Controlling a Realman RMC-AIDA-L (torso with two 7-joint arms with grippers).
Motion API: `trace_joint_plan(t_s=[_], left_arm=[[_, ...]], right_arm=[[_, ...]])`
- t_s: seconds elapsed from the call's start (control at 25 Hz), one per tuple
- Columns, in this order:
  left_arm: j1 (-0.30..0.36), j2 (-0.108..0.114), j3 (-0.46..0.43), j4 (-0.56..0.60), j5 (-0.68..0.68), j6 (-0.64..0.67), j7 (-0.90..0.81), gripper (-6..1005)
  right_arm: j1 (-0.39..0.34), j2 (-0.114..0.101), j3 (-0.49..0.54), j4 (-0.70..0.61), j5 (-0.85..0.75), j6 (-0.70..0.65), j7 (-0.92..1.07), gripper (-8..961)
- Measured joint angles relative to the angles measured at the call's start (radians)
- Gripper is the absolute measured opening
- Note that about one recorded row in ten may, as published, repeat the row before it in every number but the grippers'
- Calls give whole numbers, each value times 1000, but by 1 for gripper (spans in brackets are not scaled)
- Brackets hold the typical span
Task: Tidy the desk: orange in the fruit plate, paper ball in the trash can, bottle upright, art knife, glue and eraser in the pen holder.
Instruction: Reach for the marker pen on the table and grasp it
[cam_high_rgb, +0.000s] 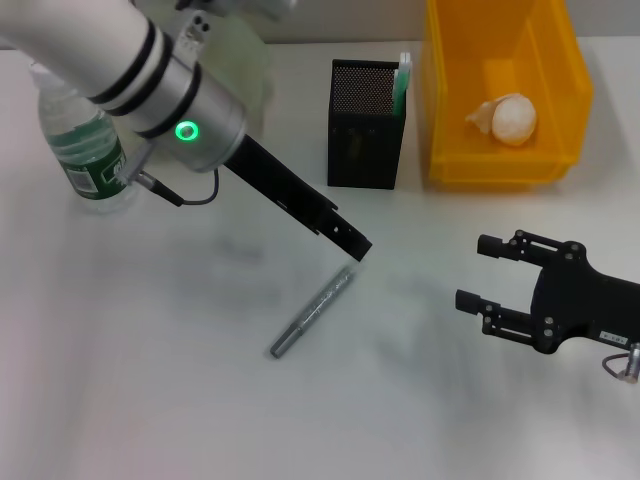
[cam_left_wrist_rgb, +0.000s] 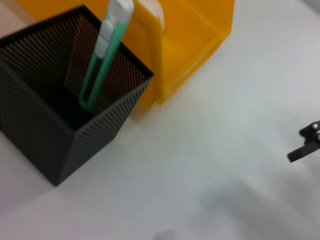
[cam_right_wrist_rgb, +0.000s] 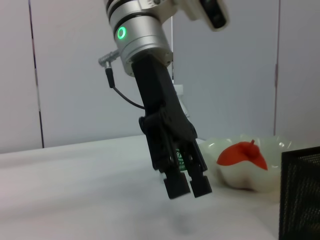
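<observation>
Grey pen-like tool (cam_high_rgb: 312, 313) lying flat on counter (cam_high_rgb: 150, 380) just below open, empty left pincer (cam_high_rgb: 358, 247), apt to roll away under open tips; right pincer (cam_high_rgb: 478, 272) released, idle.

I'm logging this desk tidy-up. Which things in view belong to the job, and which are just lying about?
Job: orange in the fruit plate; paper ball in the trash can; bottle upright; green art knife in the pen holder; silver glue stick lying on the desk.

Lying about: nothing visible.
</observation>
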Motion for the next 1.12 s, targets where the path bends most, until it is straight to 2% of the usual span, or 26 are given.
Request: trace_joint_plan(t_s=[0.48, 1.12], left_arm=[[-51, -1, 274, 16, 27, -53, -157, 679], [-53, -1, 517, 27, 40, -148, -235, 672]], right_arm=[[10, -4, -4, 0, -67, 57, 37, 685], [10, -6, -2, -2, -78, 63, 32, 684]])
